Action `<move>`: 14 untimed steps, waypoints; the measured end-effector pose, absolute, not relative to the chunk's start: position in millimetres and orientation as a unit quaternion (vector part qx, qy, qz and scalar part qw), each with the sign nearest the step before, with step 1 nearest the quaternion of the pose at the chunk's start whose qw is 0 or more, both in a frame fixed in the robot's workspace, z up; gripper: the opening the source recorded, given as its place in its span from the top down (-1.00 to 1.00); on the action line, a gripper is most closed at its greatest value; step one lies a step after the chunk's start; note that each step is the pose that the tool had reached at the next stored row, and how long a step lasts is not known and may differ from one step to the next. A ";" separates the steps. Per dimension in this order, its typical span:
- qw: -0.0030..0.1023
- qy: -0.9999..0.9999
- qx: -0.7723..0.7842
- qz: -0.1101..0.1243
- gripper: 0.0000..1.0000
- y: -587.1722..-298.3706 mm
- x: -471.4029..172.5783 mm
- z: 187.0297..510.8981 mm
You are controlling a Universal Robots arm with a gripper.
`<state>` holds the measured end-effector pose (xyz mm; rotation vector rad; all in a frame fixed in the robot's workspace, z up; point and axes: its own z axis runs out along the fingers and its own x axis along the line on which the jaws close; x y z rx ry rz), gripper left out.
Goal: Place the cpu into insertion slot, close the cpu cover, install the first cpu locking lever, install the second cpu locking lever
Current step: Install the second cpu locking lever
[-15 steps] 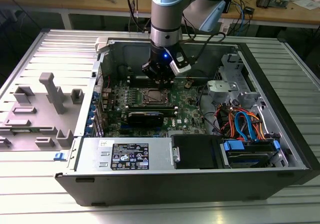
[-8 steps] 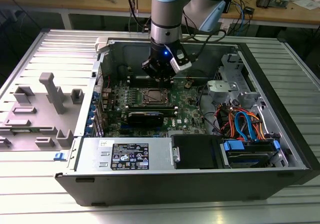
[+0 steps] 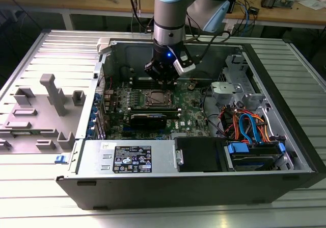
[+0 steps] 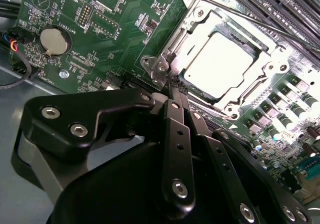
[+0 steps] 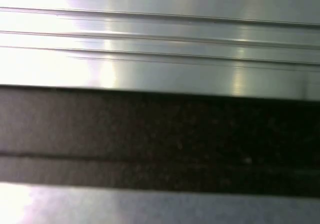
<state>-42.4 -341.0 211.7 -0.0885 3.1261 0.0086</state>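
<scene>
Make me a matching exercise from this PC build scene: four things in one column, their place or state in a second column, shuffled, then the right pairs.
Things:
1. cpu
2. cpu cover
3. coin battery
4. tool

Places or states:
A. round, silver, sitting in a holder on the green board
B. lying flat as a metal frame around the chip
C. tip at a corner of the socket frame
D. bright flat square showing through the frame's window

Pairs: 1-D, 2-B, 3-A, 4-C
</scene>
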 end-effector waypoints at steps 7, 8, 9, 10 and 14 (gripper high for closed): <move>0.007 1.000 -0.028 0.003 0.79 -341.6 -42.4 211.7; 0.007 1.000 -0.028 0.003 0.79 -341.6 -42.4 211.7; 0.007 1.000 -0.028 0.003 0.79 -341.7 -42.4 211.7; 0.007 1.000 -0.028 0.003 0.79 -341.7 -42.4 211.7; 0.007 1.000 -0.028 0.003 0.79 -345.7 -42.4 211.7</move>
